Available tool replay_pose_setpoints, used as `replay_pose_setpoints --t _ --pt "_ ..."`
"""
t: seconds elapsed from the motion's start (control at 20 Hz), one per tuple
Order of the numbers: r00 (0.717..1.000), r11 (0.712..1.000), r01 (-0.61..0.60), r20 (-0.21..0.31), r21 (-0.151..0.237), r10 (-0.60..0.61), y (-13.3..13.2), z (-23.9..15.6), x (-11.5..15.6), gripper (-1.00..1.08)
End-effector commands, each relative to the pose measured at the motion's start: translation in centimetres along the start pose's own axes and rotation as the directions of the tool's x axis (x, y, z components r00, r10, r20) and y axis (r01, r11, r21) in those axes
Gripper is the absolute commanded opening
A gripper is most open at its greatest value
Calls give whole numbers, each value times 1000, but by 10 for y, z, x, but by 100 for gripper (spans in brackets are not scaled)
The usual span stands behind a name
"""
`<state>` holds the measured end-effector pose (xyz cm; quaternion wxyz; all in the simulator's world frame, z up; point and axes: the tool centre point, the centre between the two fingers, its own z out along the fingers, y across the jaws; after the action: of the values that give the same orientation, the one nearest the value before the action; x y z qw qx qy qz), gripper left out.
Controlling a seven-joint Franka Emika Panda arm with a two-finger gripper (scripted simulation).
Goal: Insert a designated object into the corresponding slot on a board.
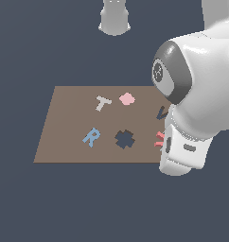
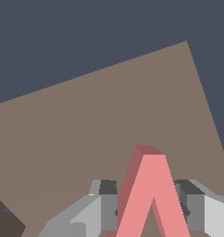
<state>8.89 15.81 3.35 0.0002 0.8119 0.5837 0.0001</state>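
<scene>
red v block [image 2: 153,199] sits between fingers [image 2: 102,210] of gripper [image 2: 151,210], apex away from wrist; contact not resolved, cannot tell if clamped. block near board [image 1: 69,123] edge at exterior view's right, just beside navy v slot [image 1: 161,113]. arm hides most, so alignment unclear.

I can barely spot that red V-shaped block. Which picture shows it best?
The wrist view: the red V block fills the foreground between the gripper fingers. In the exterior view, only a sliver peeks out beside the arm.

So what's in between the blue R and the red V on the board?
The dark lobed hole lies between the blue R and the red V, seen in the exterior view.
</scene>
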Motion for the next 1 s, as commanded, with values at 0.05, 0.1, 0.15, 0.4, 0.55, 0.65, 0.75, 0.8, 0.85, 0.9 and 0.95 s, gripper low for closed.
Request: replay_pose_setpoints --t 0.05,0.1,0.15,0.4,0.55,0.65,0.75,0.8,0.85,0.9,0.95 --pt "1000 1000 -3 0 1 3 0 1 0 -100" --pt "1000 1000 -7 0 1 7 0 1 -1 -100" --pt "1000 1000 -12 0 1 12 -1 1 -1 -100" --pt "998 998 -61 0 1 61 -2 0 -4 -100" --pt "994 994 -108 0 1 108 -3 0 -7 -100" --pt "989 989 -146 0 1 146 -4 0 -9 -100" --pt "982 982 -191 0 1 191 -5 0 -12 -100" --pt "977 977 -215 1 1 215 -6 0 -13 -100" --pt "971 971 -240 1 1 240 -7 0 -14 -100" --pt "964 964 -267 1 0 267 -8 -1 -16 -100" --pt "955 955 -295 1 0 295 -9 -1 -17 -100"
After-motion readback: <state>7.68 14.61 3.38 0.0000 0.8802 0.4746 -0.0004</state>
